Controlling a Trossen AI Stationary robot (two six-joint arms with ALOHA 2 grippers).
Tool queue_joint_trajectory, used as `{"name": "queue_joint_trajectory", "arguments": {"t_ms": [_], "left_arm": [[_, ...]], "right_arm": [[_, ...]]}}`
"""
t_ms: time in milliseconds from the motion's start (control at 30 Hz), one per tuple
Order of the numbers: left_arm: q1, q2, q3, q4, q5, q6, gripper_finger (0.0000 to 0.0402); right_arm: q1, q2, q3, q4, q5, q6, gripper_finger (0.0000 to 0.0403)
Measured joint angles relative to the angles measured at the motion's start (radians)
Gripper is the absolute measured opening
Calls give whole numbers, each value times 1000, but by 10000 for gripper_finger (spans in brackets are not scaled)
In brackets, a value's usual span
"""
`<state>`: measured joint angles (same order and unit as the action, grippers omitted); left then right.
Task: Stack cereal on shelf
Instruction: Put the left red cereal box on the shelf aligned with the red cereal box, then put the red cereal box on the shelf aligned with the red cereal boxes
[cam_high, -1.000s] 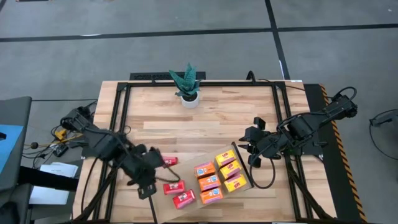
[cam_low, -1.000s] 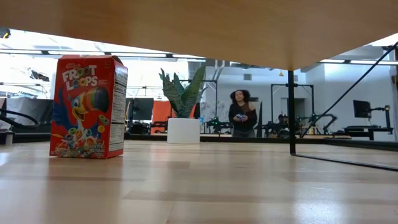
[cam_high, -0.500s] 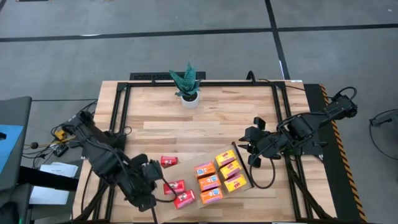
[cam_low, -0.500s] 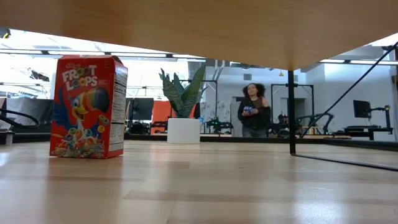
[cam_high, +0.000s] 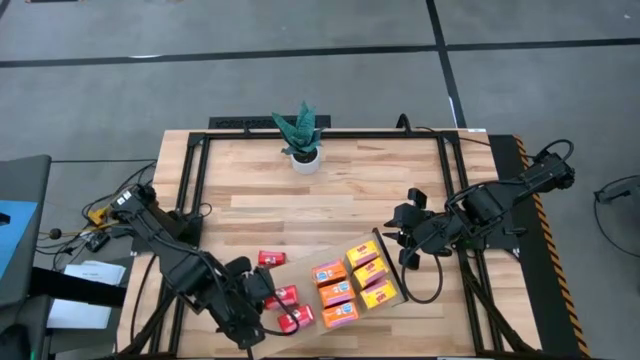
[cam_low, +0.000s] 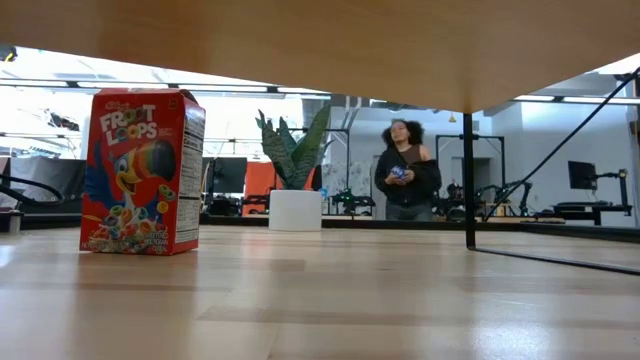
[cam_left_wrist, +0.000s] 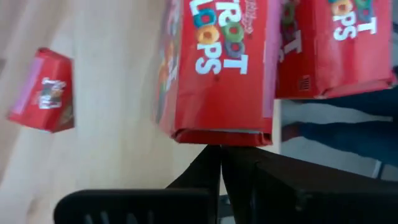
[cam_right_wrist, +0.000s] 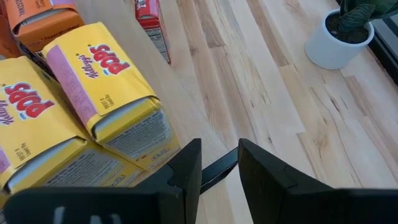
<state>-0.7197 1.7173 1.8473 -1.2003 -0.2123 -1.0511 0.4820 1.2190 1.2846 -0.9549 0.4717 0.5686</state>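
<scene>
Cereal boxes (cam_high: 350, 281) sit on the shelf (cam_high: 300, 262); my left hand (cam_high: 262, 292) reaches the red ones, grip unclear, while my right hand (cam_high: 405, 238) waits released.

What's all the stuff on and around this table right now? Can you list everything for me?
Red cereal boxes: three, red; two at the left gripper, one standing apart on the tabletop.
Orange and yellow cereal boxes: six, in two rows on the shelf.
Shelf: one, light wood, near the table's front edge, under the boxes.
Potted plant: one, green in a white pot, at the table's far edge.
Table: one, slatted wood with a black frame.
People: two; one, dark top, in the room behind, holding something small; one, blue trousers, by the table's front.
Left gripper: one, dark, at the red boxes near the front left.
Right gripper: one, dark, fingers apart, beside the yellow boxes on the right.
</scene>
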Motion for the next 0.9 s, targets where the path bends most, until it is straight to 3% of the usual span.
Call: {"name": "queue_joint_trajectory", "arguments": {"t_ms": [467,800,900], "left_arm": [[15,5,0,56,14,44,0],[36,-51,0,-159,30,55,2],[61,-92,0,-218,-32,100,20]], "right_arm": [[0,0,0,0,0,0,129],[0,0,0,-1,0,-1,129],[0,0,0,-2,0,-1,129]]}}
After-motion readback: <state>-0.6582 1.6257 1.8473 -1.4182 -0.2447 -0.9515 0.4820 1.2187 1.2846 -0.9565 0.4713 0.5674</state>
